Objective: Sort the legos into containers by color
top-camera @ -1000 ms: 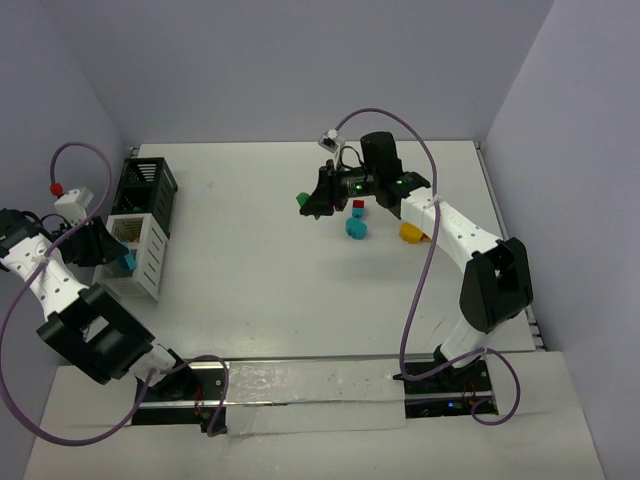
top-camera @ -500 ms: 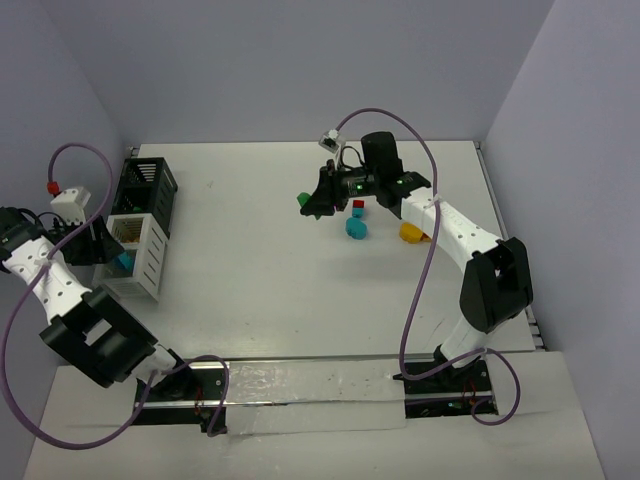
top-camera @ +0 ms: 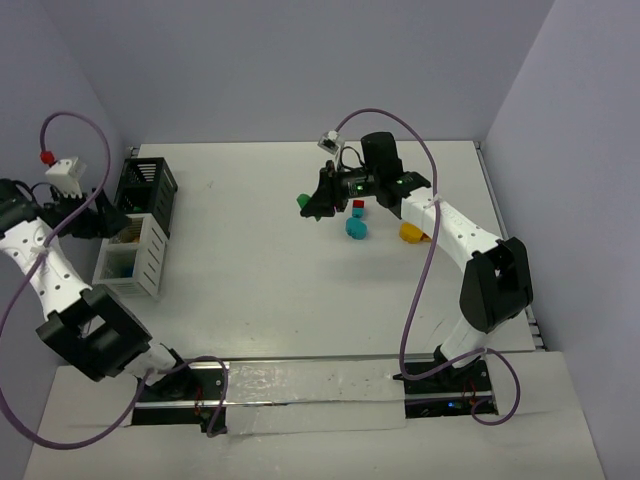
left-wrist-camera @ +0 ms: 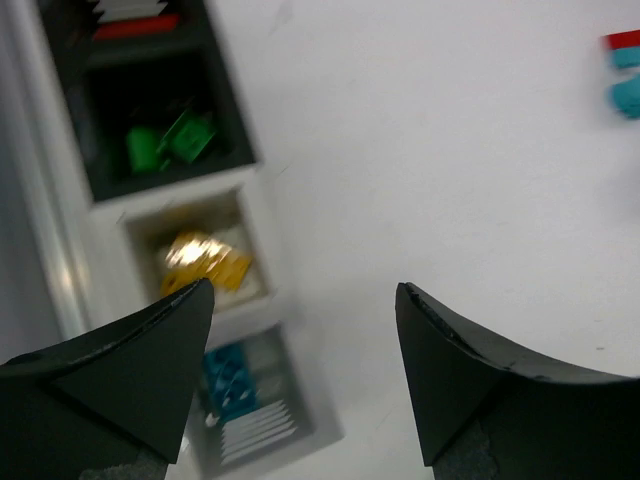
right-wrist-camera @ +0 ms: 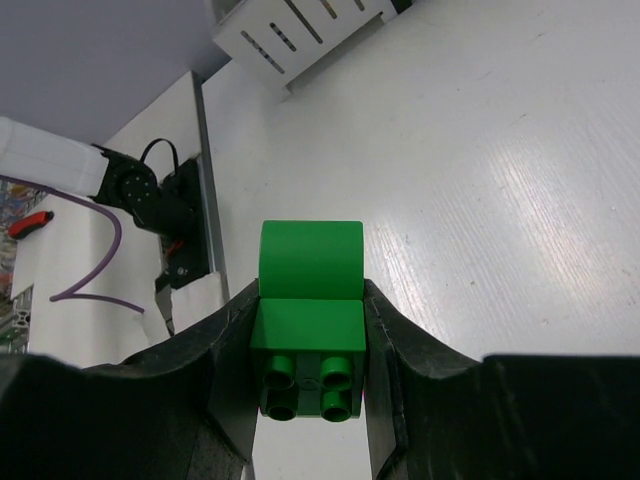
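Clamped on the green lego (right-wrist-camera: 310,265), the right gripper (right-wrist-camera: 308,345) is already lifted clear for crossing to the black container (top-camera: 163,188) far to the left; the left gripper (left-wrist-camera: 302,290) gapes empty.

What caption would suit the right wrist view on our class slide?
Right gripper shut on a green lego, white table beyond.

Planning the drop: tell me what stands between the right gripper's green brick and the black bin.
Nothing visible: bare table lies between the green brick and the black bin; the left gripper hovers over the adjacent white bin.
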